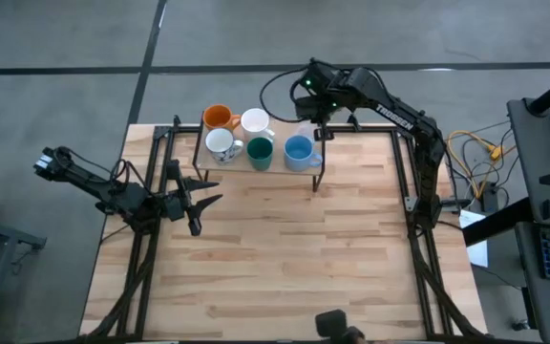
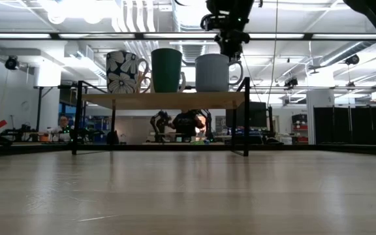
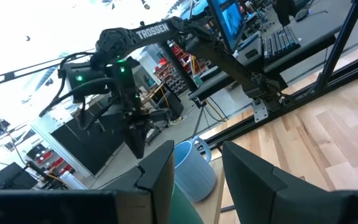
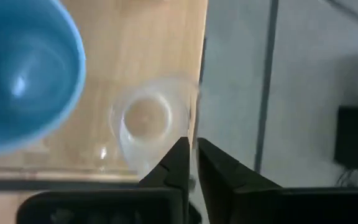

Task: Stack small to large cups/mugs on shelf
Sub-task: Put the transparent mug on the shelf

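My right arm reaches over the shelf's (image 1: 256,168) far corner, its tool (image 4: 191,155) pointing down, fingers nearly closed on the clear glass's (image 4: 145,127) rim, beside the light blue mug (image 4: 23,74). My left tool (image 1: 194,199) rests open above the worktop (image 1: 294,258).

The right arm reaches out from its mount at the right edge of the surface, elbow bent, wrist turned straight down. The right claw (image 4: 191,163) has its fingers nearly together, though whether they pinch anything is hard to tell. The left arm lies low over the left side, the left claw (image 1: 201,198) partly open, pointing inward.
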